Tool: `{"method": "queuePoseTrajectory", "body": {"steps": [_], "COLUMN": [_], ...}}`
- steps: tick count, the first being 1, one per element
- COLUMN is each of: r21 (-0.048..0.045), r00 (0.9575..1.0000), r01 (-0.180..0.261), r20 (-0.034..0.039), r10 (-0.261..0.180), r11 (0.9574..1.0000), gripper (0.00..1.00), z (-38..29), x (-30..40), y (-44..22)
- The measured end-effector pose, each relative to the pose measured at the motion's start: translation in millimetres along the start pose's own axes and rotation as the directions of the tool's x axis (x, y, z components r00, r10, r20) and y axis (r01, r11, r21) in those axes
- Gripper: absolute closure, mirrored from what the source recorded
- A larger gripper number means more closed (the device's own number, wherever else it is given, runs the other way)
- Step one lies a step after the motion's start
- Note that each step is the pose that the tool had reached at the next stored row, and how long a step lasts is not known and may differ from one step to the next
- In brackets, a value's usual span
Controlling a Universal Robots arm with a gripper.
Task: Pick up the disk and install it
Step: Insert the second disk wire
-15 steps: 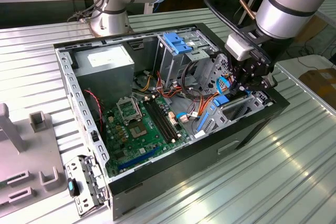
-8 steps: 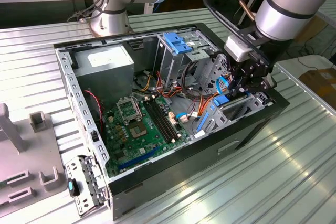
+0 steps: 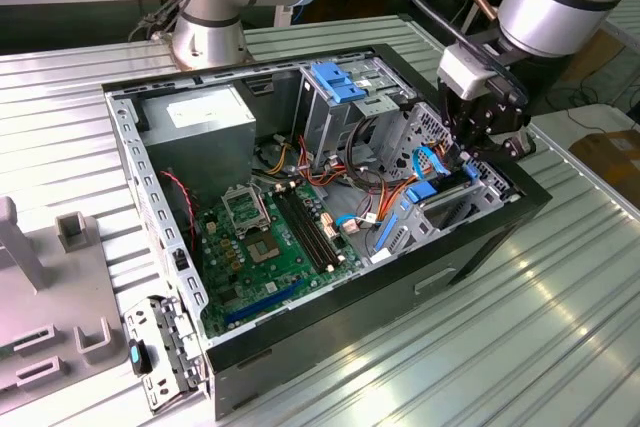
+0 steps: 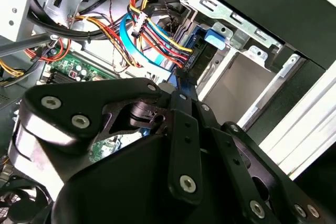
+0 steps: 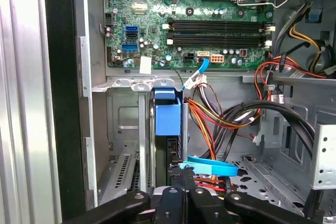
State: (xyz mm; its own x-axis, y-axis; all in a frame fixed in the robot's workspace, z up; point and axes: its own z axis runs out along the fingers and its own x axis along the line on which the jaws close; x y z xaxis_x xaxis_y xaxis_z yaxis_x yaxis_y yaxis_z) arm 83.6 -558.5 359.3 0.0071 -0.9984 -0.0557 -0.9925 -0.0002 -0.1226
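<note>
The disk stands on edge in the low drive bay at the end of the open computer case on the exterior view's right. Its blue carrier frame and dark body show in the first wrist view, between the bay's metal walls. The second wrist view has its labelled end next to a blue tab. My gripper hangs over that bay, its black fingers drawn together on the disk's near edge in both wrist views.
The green motherboard lies on the case floor. Orange, red and black cables and a thin blue data cable crowd beside the bay. A tall silver cage with a blue latch stands behind. A second arm's base and a grey fixture flank the case.
</note>
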Motion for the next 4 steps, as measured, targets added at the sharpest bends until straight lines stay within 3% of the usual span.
{"method": "queuePoseTrajectory", "body": {"steps": [4], "r21": [0.0], "r00": [1.0], "r01": [0.0], "r20": [0.0], "r10": [0.0], "r11": [1.0], "gripper": [0.89], "z": [-0.1], "x": [0.0], "y": [0.0]}}
